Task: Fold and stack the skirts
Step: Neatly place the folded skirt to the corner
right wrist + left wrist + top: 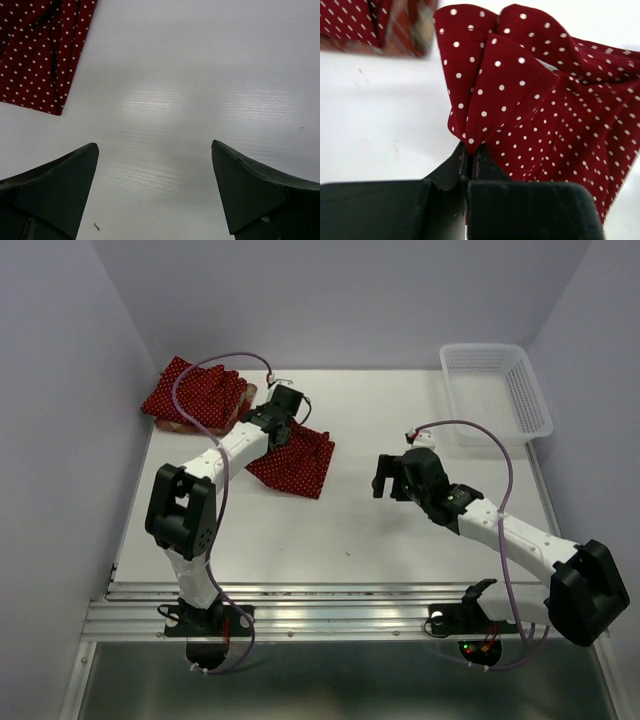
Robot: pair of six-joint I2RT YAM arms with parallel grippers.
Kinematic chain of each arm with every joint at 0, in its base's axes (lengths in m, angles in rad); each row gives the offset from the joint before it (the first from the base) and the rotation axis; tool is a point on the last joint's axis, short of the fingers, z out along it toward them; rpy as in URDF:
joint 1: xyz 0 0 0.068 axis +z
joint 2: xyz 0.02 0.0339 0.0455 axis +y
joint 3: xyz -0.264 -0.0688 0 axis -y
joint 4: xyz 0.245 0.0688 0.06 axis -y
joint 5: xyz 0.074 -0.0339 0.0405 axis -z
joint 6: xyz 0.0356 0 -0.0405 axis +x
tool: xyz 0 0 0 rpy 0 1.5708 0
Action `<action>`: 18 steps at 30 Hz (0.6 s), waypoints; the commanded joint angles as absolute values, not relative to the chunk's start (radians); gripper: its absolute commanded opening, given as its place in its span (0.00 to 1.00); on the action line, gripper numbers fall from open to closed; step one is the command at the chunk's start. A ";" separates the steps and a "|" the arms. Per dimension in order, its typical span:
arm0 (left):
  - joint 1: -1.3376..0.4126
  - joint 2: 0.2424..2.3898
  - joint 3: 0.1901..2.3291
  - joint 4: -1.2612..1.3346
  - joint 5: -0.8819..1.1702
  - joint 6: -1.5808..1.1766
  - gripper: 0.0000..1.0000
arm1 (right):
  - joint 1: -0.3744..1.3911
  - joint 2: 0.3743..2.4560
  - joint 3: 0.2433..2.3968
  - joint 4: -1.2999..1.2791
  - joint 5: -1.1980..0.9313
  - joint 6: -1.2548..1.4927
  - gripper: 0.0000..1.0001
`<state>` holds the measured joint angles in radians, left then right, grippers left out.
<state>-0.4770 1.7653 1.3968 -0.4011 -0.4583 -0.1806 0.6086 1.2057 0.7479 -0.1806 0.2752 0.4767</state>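
Left hand (470,157) pinched tight on bunched edge of dotted skirt (545,115), which lies left-centre on table (400,540), just beside stack (195,395). Right hand (155,170) wide open, holding nothing, well apart. Cloth looks light, floppy, zero stiffness. I'd grab hem corners or the fold goes wonky.

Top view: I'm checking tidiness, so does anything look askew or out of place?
The dotted skirt lies slanted mid-table, its edge bunched in the left claw, apart from the far-left stack.
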 commanded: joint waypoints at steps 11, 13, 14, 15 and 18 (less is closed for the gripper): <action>-0.289 1.853 1.658 -0.282 -0.531 0.267 0.00 | 0.594 1.324 0.836 -0.169 0.408 0.416 1.00; -0.267 1.859 1.695 -0.270 -0.511 0.302 0.00 | 0.594 1.339 0.839 -0.169 0.420 0.410 1.00; -0.252 1.862 1.703 -0.249 -0.514 0.337 0.00 | 0.594 1.344 0.841 -0.167 0.432 0.407 1.00; -0.245 1.861 1.709 -0.238 -0.514 0.357 0.00 | 0.594 1.350 0.844 -0.169 0.436 0.403 1.00; -0.232 1.871 1.749 -0.222 -0.525 0.417 0.00 | 0.594 1.370 0.848 -0.169 0.440 0.402 1.00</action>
<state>-0.2474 1.8896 1.6646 -0.3107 -0.4992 0.2901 0.6014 1.3525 0.8028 -0.1879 0.3897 0.4183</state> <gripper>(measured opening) 0.058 0.995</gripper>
